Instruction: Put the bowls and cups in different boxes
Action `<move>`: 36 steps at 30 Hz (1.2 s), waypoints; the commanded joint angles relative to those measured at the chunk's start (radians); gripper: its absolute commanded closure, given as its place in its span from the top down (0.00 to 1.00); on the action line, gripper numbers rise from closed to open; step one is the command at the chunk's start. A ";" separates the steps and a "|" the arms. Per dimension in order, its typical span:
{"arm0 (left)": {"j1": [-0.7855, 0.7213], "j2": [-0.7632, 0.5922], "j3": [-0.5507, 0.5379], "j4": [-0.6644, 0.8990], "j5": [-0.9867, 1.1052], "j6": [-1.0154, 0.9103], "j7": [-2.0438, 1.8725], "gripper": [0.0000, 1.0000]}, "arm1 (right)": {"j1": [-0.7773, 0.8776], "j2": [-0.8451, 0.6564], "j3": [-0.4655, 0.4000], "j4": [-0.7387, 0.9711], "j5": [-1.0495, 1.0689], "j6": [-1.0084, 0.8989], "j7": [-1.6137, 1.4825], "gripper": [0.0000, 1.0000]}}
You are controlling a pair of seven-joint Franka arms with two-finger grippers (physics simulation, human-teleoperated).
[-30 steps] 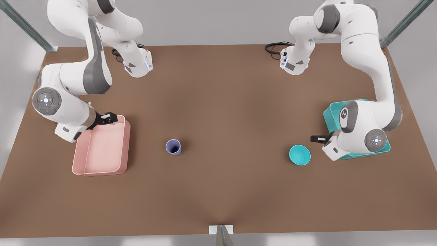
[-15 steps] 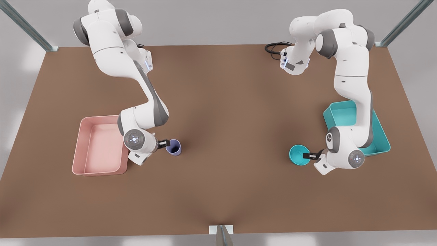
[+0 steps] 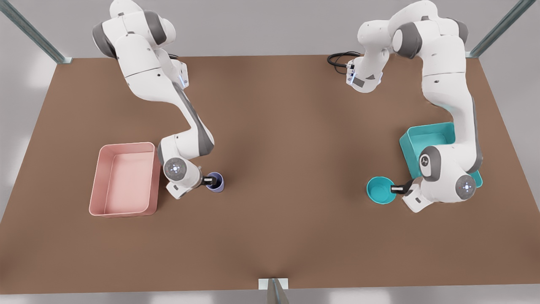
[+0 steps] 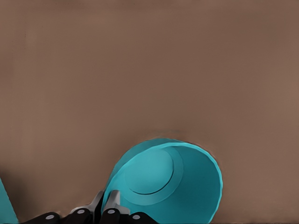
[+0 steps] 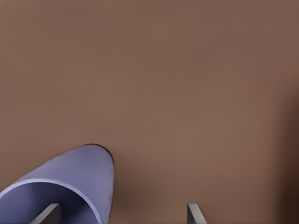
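Observation:
The teal bowl (image 3: 379, 191) hangs just left of the teal box (image 3: 426, 139) on the front view's right. My left gripper (image 3: 396, 188) is shut on its near rim. In the left wrist view the fingertips (image 4: 112, 205) pinch the bowl (image 4: 163, 186) at its rim. The lavender cup (image 3: 217, 182) stands upright on the table, right of the pink box (image 3: 126, 181). My right gripper (image 3: 209, 181) is open at the cup. In the right wrist view one finger (image 5: 51, 212) is inside the cup (image 5: 70, 182) and the other finger (image 5: 194, 212) is outside it.
Both boxes are open-topped with nothing in them. A black cable (image 3: 339, 59) lies at the table's far edge by an arm base. A small bracket (image 3: 273, 283) sits at the near edge. Bare brown table lies between cup and bowl.
Both arms swung from the boxes to their objects. In the last half second the bowl shifted toward the teal box with the left gripper, and the right gripper moved onto the cup's rim.

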 commanded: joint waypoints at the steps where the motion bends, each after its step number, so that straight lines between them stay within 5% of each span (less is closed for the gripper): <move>1: 0.009 -0.079 0.108 -0.003 0.058 -0.232 -0.028 0.21 | 0.004 0.014 0.000 0.000 0.006 0.074 0.152 1.00; 6: 0.075 -0.107 0.296 -0.006 0.131 -0.232 0.216 0.21 | 0.011 0.033 0.002 -0.003 0.006 0.079 0.151 1.00; 8: 0.088 -0.102 0.318 -0.032 0.132 -0.173 0.253 0.21 | 0.011 0.030 0.012 0.000 0.006 0.077 0.142 0.51; 13: 0.099 -0.070 0.318 -0.250 0.151 0.095 0.302 0.21 | 0.008 0.043 0.021 0.008 0.004 0.074 0.143 0.27; 20: 0.121 0.031 0.318 -0.290 0.140 0.193 0.350 0.23 | 0.007 0.011 0.023 0.014 0.004 0.038 0.137 0.21; 22: 0.119 0.028 0.318 -0.287 0.138 0.186 0.350 1.00 | 0.011 -0.060 0.023 0.029 0.003 -0.045 0.128 0.21; 27: 0.070 -0.162 0.300 -0.132 0.157 -0.153 0.174 1.00 | -0.143 -0.230 0.002 0.052 -0.081 -0.231 -0.390 0.21; 29: 0.019 -0.216 0.057 0.058 0.241 -0.399 -0.058 1.00 | -0.287 -0.247 -0.005 0.052 -0.126 -0.243 -0.648 0.21; 32: -0.045 -0.279 -0.092 0.157 0.238 -0.433 -0.135 1.00 | -0.453 -0.188 -0.006 0.089 -0.144 -0.233 -0.848 0.21; 36: -0.077 -0.256 -0.122 0.190 0.292 -0.425 -0.136 1.00 | -0.560 -0.053 -0.005 0.155 -0.143 -0.144 -0.958 0.21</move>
